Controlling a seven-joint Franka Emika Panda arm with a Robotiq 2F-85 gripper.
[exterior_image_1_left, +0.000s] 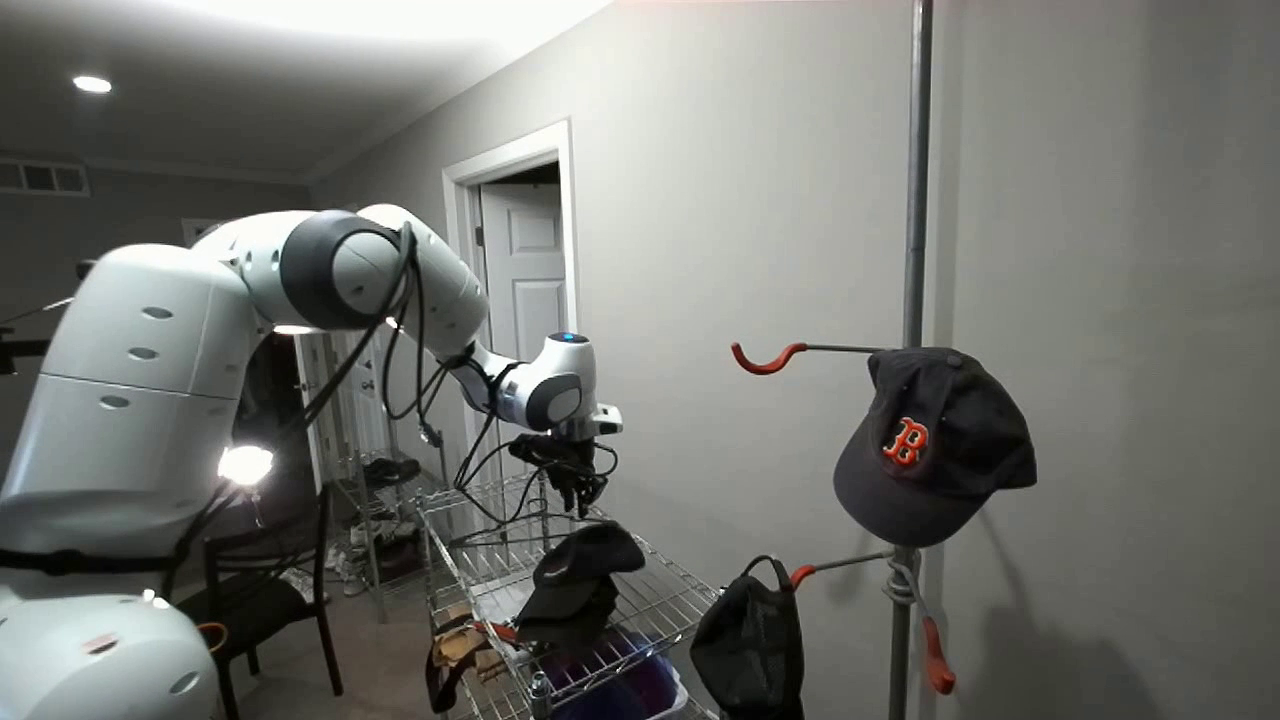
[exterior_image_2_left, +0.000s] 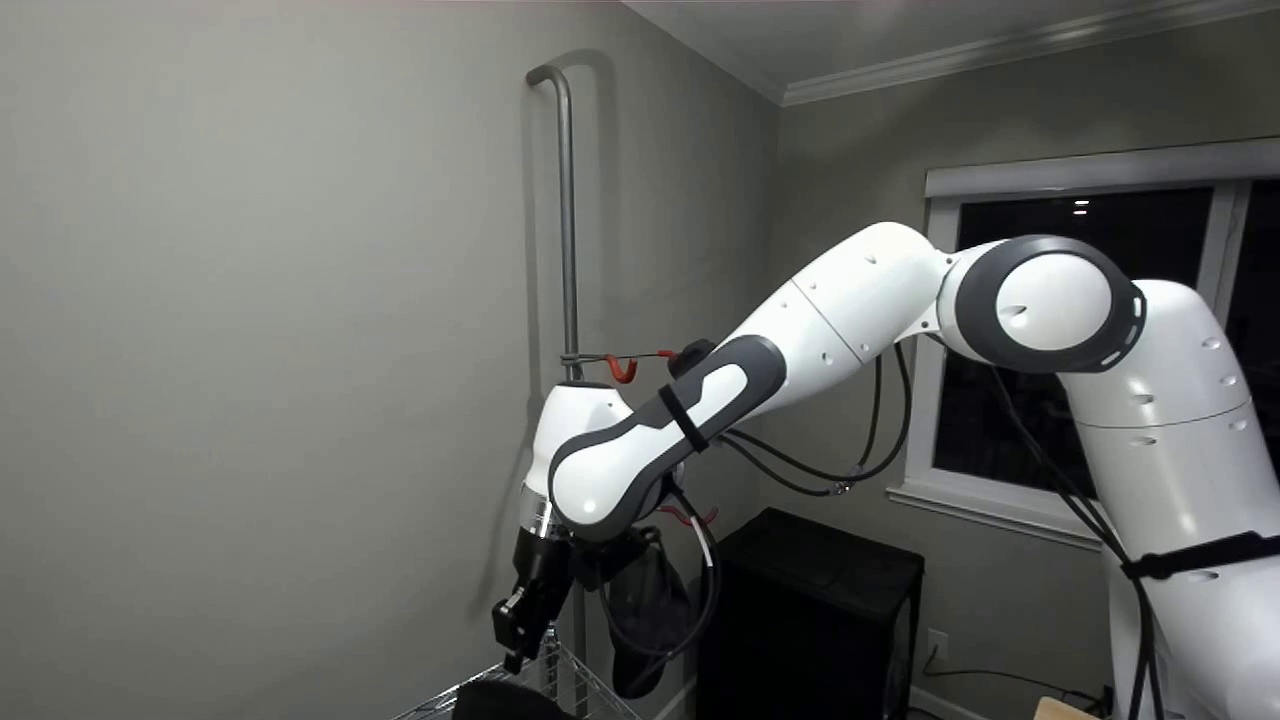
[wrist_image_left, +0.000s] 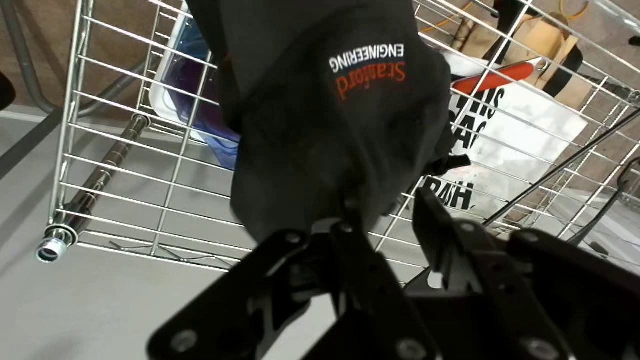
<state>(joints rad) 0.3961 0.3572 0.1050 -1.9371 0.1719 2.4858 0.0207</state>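
My gripper (exterior_image_1_left: 580, 505) points down above the wire rack (exterior_image_1_left: 540, 690); it also shows in an exterior view (exterior_image_2_left: 510, 660). In the wrist view its fingers (wrist_image_left: 385, 200) are apart with black fabric and the rack's wires seen between them. A black cap (wrist_image_left: 345, 125) with "Stanford Engineering" lettering lies on the rack just beyond the fingers. Its fabric shows behind the left fingertip; I cannot tell whether they touch. In the exterior views the dark headwear (exterior_image_1_left: 580, 590) sits below the fingertips, mostly cut off in one (exterior_image_2_left: 505, 700); it may be more than one cap.
A pole (exterior_image_1_left: 915, 220) with red-tipped hooks (exterior_image_1_left: 768, 362) holds a navy "B" cap (exterior_image_1_left: 935, 450) and a black cap (exterior_image_1_left: 750, 640). Under the rack's top are a purple bin (exterior_image_1_left: 660, 690), a lettered white bag (wrist_image_left: 530, 135) and tan gear (wrist_image_left: 540, 45). A black cabinet (exterior_image_2_left: 820, 600) stands behind.
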